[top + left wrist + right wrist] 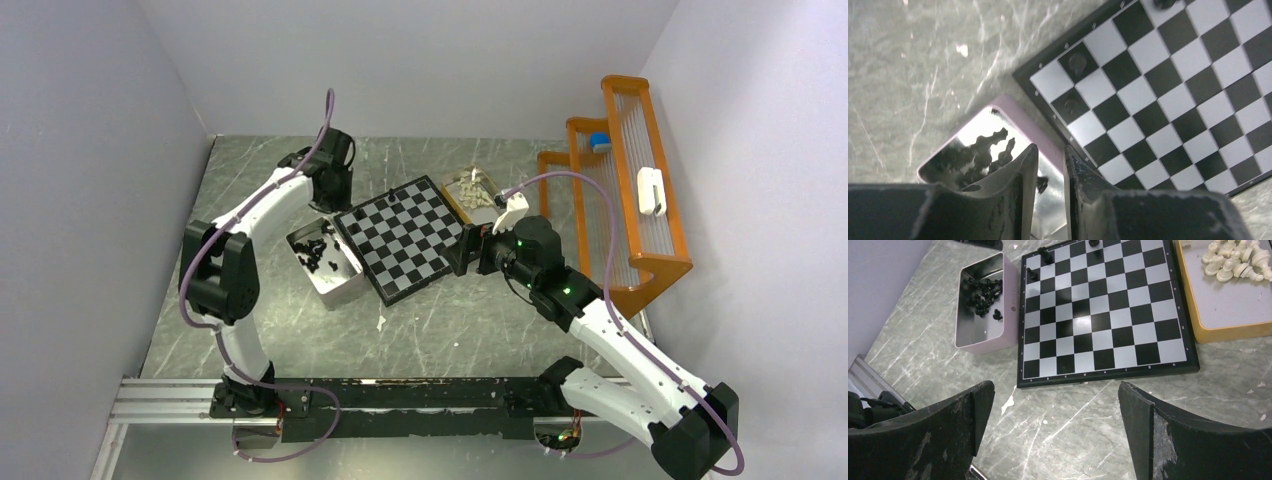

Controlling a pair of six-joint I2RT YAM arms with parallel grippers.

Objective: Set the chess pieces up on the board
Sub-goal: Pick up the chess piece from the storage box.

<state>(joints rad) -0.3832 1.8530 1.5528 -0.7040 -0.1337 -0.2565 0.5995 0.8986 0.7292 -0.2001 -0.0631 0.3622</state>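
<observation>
Barely started tbh. Starting far left: found the left end effector [1050, 150] hanging over the pink-rimmed tin [1023, 120], fingers [1018, 170] only a crack apart w/ nothing visibly pinched between. Can count a whole heap of black chess pieces [982, 292] lying loose in that tin, so most of the black side not yet placed. Moving right to the board [1098, 315], sitting just beside the tin: can spot only three black men [1047, 255] standing, two on dark squares hugging one far corner + a third further along the same edge. Can't tell which pieces exactly, too small. Every other square bare afaict. Further right, just beside the board's other side: got the tan tray [1228, 332] w/ the cream-white pieces [1235, 262] piled in it, none of them on the board. Then the right end effector [1055, 387], spread wide, holding nothing, hovering over the tabletop [1073, 440] near the board's front edge. Judging from that: maybe a tenth done, prob less. Left to do: empty the tin, stand the black rows up, then the entire white set, plus checking the three placed ones for correct squares.
</observation>
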